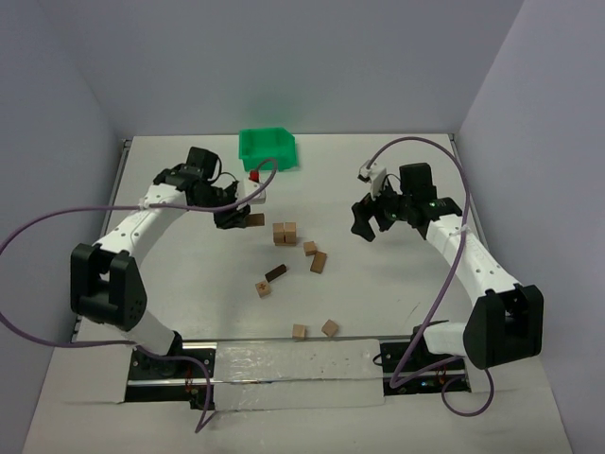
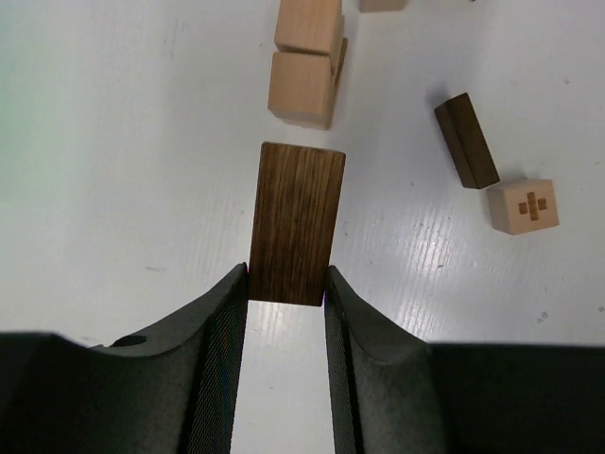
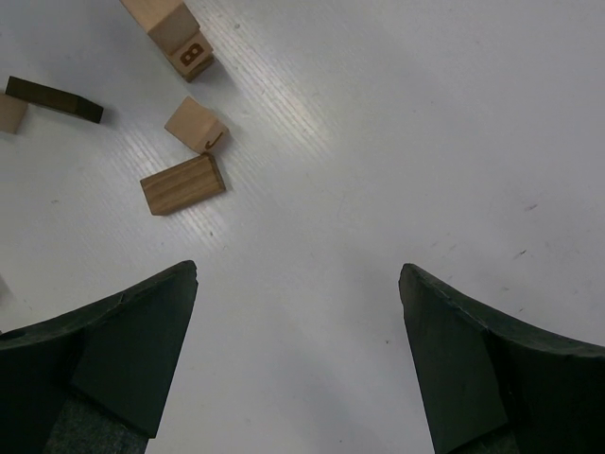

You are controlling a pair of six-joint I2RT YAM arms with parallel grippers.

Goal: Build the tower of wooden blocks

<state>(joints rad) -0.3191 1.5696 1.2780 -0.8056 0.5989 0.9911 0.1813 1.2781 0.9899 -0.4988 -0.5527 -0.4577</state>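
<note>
My left gripper is shut on one end of a dark brown bar, which points toward a pair of light tan blocks standing together mid-table. The bar is just left of that pair, apart from it. Loose blocks lie nearby: a tan cube, a tan bar, a dark bar, a marked cube and two cubes near the front. My right gripper is open and empty, right of the blocks.
A green plastic bin stands at the back centre, with a small red part on my left arm in front of it. The right wrist view shows the tan bar, a cube and the dark bar at upper left.
</note>
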